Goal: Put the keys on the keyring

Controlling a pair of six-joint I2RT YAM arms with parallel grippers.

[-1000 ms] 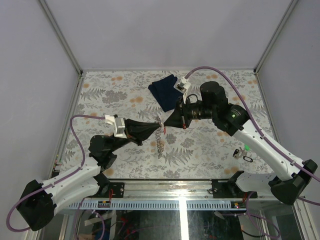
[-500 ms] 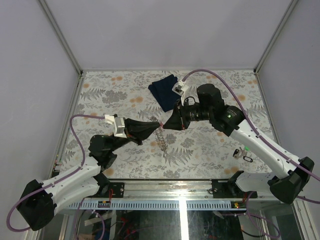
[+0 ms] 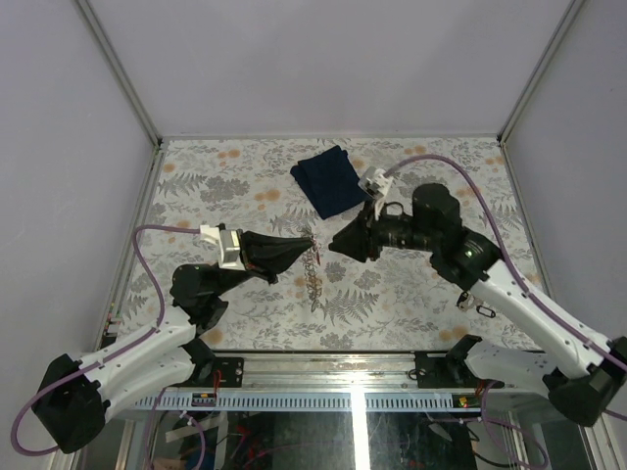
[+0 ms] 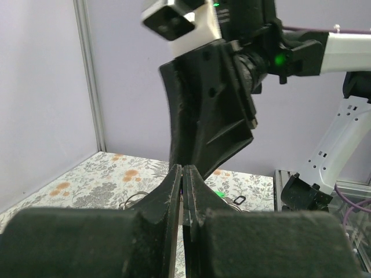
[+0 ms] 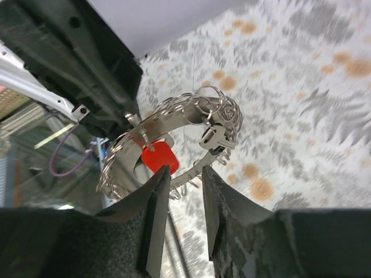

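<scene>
The left tool [image 3: 309, 239] is pinched shut on the keyring [image 5: 220, 113], which dangles above the surface [image 3: 411, 294]: light, stiff, likely to swing. A red key [image 5: 157, 157] seems threaded on. The right tool [image 5: 182, 172] faces it, narrowly parted and empty; I'd grip keys by their plastic heads

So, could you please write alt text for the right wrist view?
A silvery keyring with a red key on it hangs from the left gripper, just beyond the right gripper's slightly parted fingers, above a floral table.
</scene>
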